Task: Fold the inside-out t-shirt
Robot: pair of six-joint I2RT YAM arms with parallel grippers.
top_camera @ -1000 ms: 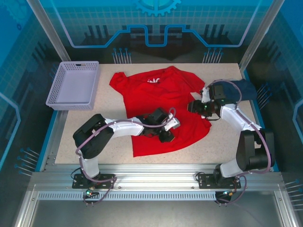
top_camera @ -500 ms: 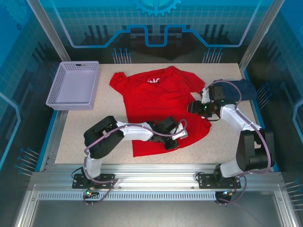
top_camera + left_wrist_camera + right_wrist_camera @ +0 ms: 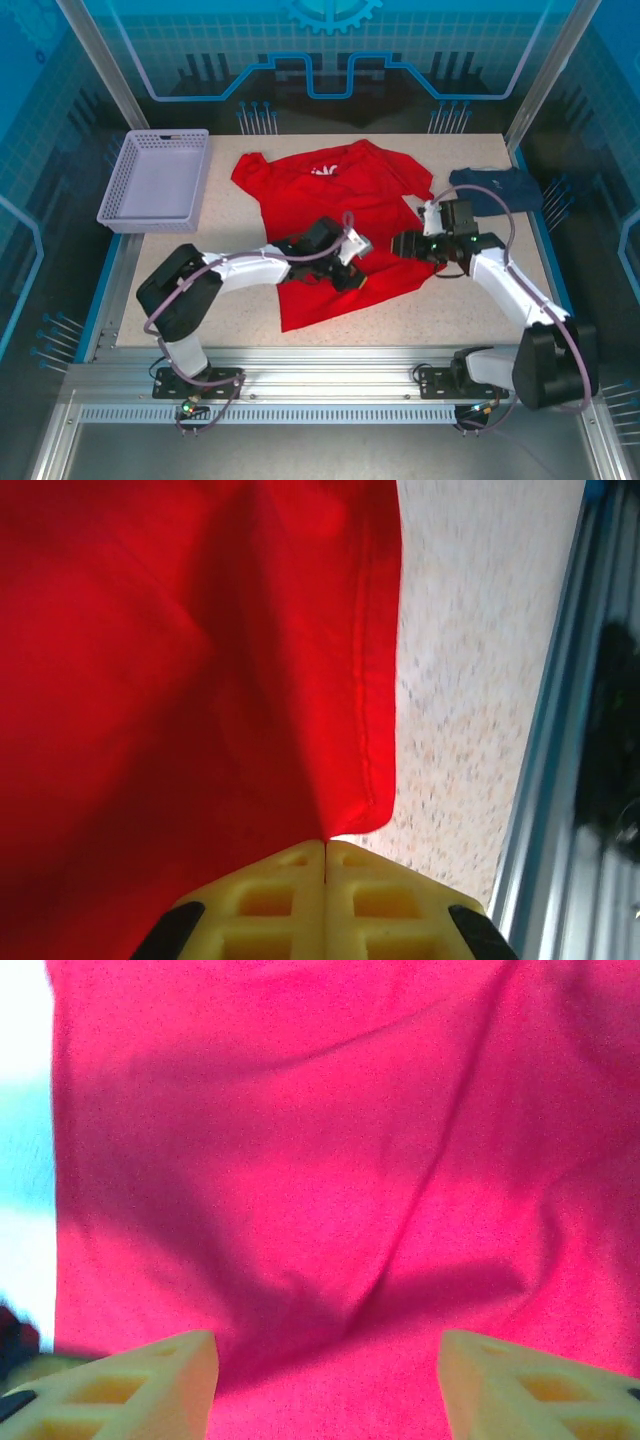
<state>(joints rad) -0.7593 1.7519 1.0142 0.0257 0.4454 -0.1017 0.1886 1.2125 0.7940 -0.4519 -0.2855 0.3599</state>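
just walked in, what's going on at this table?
Two arms are working on a red shirt spread on the table. The left gripper is shut on a pinch of cloth by a hemmed edge. The right gripper hangs open over the shirt's right side. No clean fold is made yet.

Bare tabletop [image 3: 440, 320] open along near edge and between basket [image 3: 155, 180] and t-shirt [image 3: 320, 195]; basket blocks far left corner, navy garment [image 3: 500, 185] far right corner.
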